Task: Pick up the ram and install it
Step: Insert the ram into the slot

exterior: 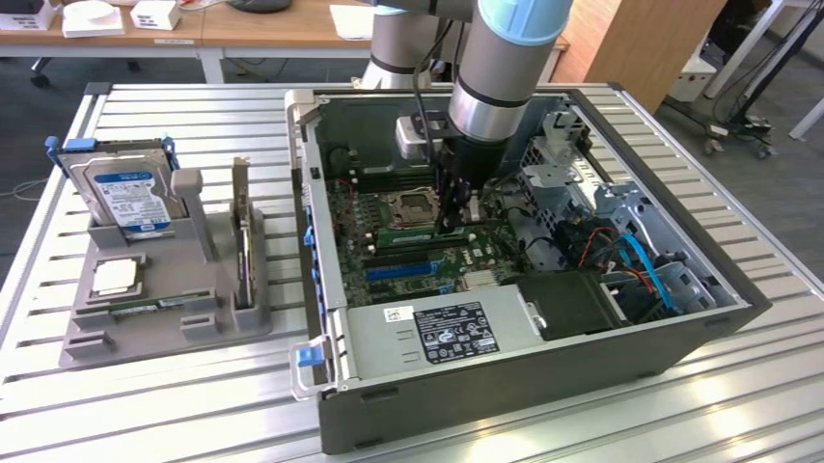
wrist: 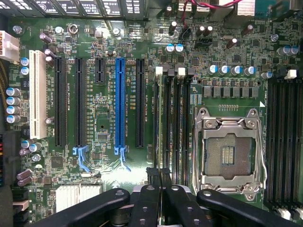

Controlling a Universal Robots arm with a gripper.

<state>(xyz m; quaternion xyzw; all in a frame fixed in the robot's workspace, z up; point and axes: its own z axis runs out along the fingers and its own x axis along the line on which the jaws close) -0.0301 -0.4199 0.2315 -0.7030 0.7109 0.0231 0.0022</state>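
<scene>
Nearest the wrist camera is the gripper (wrist: pixel 159 176), its black fingers (wrist: pixel 147 203) drawn almost together over the memory slots (wrist: pixel 171 118) beside the CPU socket (wrist: pixel 229 153). In the exterior view the ram (exterior: pixel 407 235) stands on edge at those slots. One end is under the fingertips, and whether they pinch it is unclear.

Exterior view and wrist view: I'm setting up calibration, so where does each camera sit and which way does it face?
Exterior view: off the arm, above the table, angled down into the open computer case; shows the arm and gripper.
Wrist view: on the wrist, facing straight down at the motherboard; shows the gripper's fingers.
Shared: motherboard, CPU socket.
</scene>
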